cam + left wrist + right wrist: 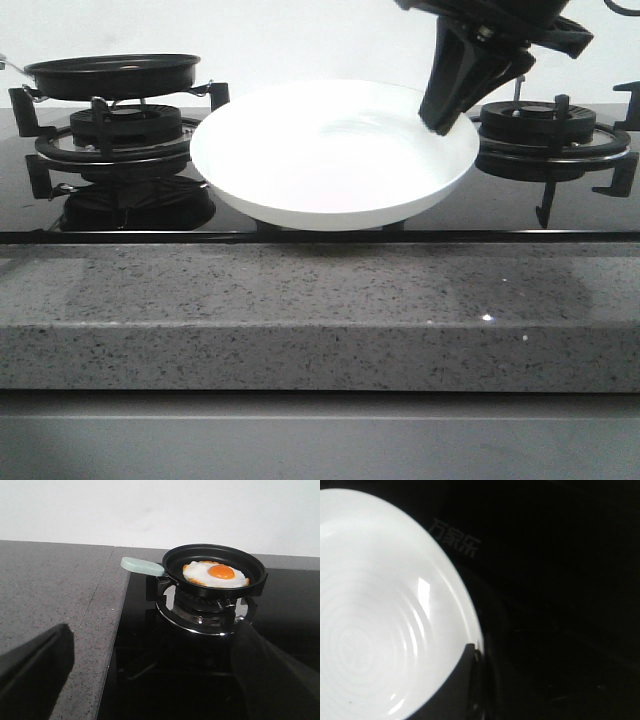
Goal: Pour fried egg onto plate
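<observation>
1. Fried egg (216,574) is seen in the upper right of the left wrist view, lying flat inside the black frying pan (215,570), which sits on a burner grate (205,611) of the black glass hob (150,680); in the front view only the pan is seen, at upper left, the egg being hidden by its wall.
2. The plate (330,155) is shown at centre in the front view, slightly tilted and apparently raised off the hob; no food is seen on it.
3. The right gripper (440,125) is placed at the plate's right rim in the front view. A dark finger (465,680) is seen over the rim in the right wrist view, so the plate is judged to be pinched there, though the closing is not fully shown.
4. The left gripper (150,680) is spread wide, its two dark fingers seen at the lower corners of the left wrist view, and nothing is held. The pale green handle (142,566) is well apart from it.
5. Risks, as judged:
   - The plate could slip or tip, since it is gripped at one edge only and is glossy.
   - The handle could be missed or gripped off-centre, so that the pan twists when lifted.
   - The egg could land on the hob if the pan is tilted before it is brought over the plate.
</observation>
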You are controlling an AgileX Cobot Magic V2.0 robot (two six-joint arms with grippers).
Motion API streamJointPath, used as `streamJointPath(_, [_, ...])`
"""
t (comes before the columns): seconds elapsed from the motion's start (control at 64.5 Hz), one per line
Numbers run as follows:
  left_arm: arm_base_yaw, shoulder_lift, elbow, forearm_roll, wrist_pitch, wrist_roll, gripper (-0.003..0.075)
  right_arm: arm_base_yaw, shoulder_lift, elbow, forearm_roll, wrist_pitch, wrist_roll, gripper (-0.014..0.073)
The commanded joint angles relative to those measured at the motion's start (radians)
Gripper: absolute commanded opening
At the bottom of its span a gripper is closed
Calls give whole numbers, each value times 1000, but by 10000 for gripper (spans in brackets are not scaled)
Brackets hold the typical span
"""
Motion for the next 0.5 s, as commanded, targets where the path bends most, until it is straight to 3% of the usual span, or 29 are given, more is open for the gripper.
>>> streamJointPath(0.0, [3, 10, -36, -8, -87, -8, 629, -2, -53, -22, 31, -44, -6, -61])
streamJointPath(0.357, [3, 12, -36, -34, -88, -8, 629, -2, -51, -22, 31, -39, -6, -61])
streamJointPath(0.481, [3, 60, -72, -66, -2, -11, 629, -2, -51, -22, 31, -39, -6, -61])
